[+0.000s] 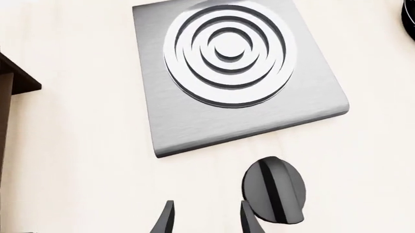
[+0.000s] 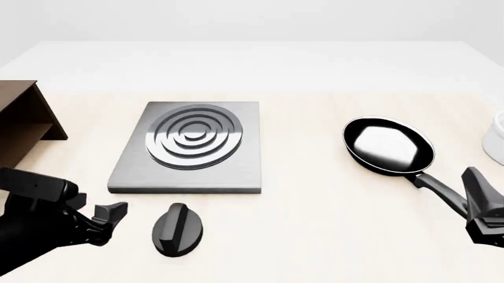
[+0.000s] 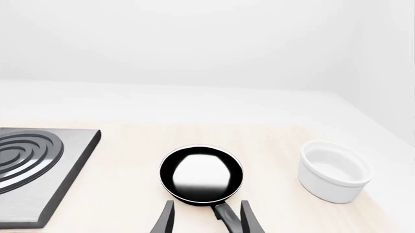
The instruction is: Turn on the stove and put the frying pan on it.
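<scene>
Glossy black frying pan (image 2: 388, 145) at right of the front view, stove (image 2: 191, 147) left of centre.
Left wrist view: knob (image 1: 273, 189) low in frame, left gripper (image 1: 206, 219) spread just beside it. Front view: right gripper (image 2: 480, 206) near the handle's end. Right wrist view: fingers (image 3: 164, 219) spread astride the handle (image 3: 225, 216). Probably rigid, slick; best grasped mid-handle.
</scene>
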`<move>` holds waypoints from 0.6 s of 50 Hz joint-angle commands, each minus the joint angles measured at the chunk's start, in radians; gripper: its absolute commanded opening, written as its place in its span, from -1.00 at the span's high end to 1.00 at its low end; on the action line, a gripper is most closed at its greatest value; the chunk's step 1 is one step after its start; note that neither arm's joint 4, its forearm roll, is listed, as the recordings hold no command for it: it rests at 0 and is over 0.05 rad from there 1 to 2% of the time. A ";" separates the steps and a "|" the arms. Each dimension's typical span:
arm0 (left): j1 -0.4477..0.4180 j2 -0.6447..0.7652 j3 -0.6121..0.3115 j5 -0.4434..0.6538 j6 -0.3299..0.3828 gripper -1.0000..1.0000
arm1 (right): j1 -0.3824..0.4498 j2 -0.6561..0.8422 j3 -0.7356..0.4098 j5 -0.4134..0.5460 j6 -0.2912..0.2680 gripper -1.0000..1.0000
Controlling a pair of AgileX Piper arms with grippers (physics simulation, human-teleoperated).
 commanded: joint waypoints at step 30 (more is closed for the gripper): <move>-0.210 0.611 0.090 -0.567 -0.234 -1.00 | -0.003 0.128 0.000 -0.107 -0.009 -1.00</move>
